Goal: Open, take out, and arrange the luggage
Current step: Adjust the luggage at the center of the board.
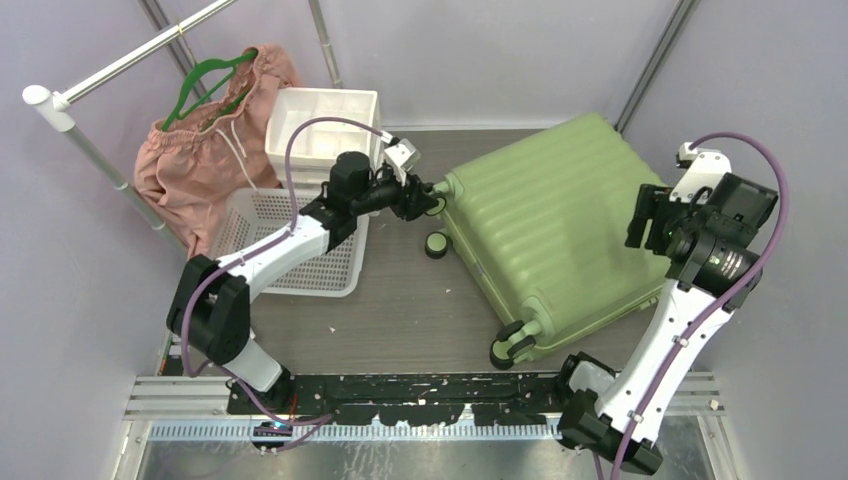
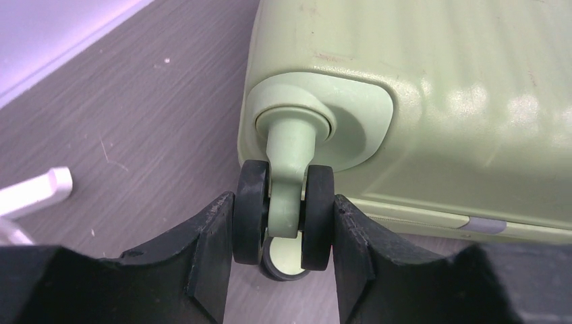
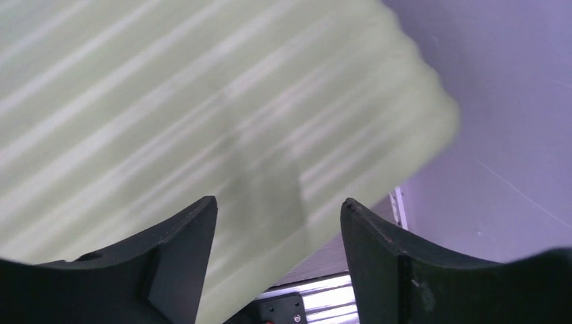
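Two black fingers (image 2: 202, 250) of the left gripper (image 2: 284, 223) pinch the far-left twin black caster wheel (image 2: 251, 209) of the closed light-green ribbed hard-shell suitcase (image 1: 550, 230), which lies flat centre-right. The right gripper (image 3: 278, 216) hovers over its right side, jaws apart and empty; that view is blurred.

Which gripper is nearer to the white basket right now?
Left. The left gripper sits just right of the white basket, shut on the luggage's caster wheel. The right gripper hangs open over the luggage's opposite side, far from the basket.
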Controlling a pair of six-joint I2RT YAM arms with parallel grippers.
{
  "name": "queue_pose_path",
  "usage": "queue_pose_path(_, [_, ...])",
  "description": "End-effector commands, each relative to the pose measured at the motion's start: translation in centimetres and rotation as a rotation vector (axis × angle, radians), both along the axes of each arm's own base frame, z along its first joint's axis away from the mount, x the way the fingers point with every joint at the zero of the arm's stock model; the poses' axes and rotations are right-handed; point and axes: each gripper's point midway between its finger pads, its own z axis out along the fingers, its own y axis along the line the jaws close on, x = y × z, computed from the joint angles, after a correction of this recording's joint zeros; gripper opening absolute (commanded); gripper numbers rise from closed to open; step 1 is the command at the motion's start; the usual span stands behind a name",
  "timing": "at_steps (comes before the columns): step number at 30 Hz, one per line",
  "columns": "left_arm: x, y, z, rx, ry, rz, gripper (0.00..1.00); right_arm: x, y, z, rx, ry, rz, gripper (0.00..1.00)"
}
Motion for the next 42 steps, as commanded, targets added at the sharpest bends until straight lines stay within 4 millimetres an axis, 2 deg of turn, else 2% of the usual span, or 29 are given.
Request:
queue_pose_path(1, [-0.5, 3.0, 1.7, -0.021, 0.046, 0.126, 0.0, 0.2, -5.3, 2.2, -0.117, -0.03, -0.203, 0.69])
queue_pose_path(3, [-1.0, 3.0, 1.6, -0.026, 0.059, 0.117, 0.0, 0.1, -6.8, 1.3, -0.098, 0.003, -0.224, 0.61])
queue_pose_path(6, [-1.6, 3.2, 1.5, -0.03, 0.068, 0.11, 0.0, -0.6, -8.9, 0.2, -0.076, 0.043, -0.247, 0.42])
queue_pose_path(9, [-2.2, 3.2, 1.4, -0.027, 0.075, 0.094, 0.0, -1.7, -10.6, -1.6, -0.096, 0.112, -0.258, 0.31])
queue_pose_path(11, [-2.4, 3.3, 1.4, -0.025, 0.079, 0.09, 0.0, -2.6, -11.3, -3.1, -0.1, 0.164, -0.256, 0.26])
queue_pose_path(15, [-3.0, 3.3, 1.5, -0.025, 0.087, 0.073, 0.0, -3.6, -11.6, -6.7, -0.041, 0.241, -0.251, 0.22])
queue_pose_path(19, [-3.8, 2.9, 1.8, -0.043, 0.116, 0.041, 0.0, -3.1, -11.7, -10.1, 0.023, 0.244, -0.26, 0.21])
queue_pose_path(21, [-4.1, 2.9, 1.7, -0.045, 0.138, 0.035, 0.0, -2.3, -11.2, -11.1, 0.085, 0.226, -0.253, 0.2])
queue_pose_path(27, [-4.6, 2.9, 1.9, -0.059, 0.173, 0.035, 0.0, 1.6, -9.4, -11.8, 0.24, 0.124, -0.175, 0.2])
queue_pose_path(32, [-4.7, 3.0, 1.9, -0.065, 0.204, 0.053, 0.0, 6.8, -7.4, -12.2, 0.292, 0.1, -0.092, 0.2])
queue_pose_path(35, [-4.4, 3.1, 2.0, -0.066, 0.216, 0.075, 0.0, 11.1, -5.5, -11.4, 0.285, 0.064, -0.02, 0.19])
queue_pose_path(38, [-4.3, 3.2, 2.3, -0.066, 0.227, 0.085, 0.0, 14.4, -4.3, -10.4, 0.275, 0.059, 0.038, 0.2])
queue_pose_path(42, [-4.2, 2.8, 2.7, -0.086, 0.249, 0.088, 0.0, 17.1, -4.3, -8.6, 0.24, 0.041, 0.095, 0.21])
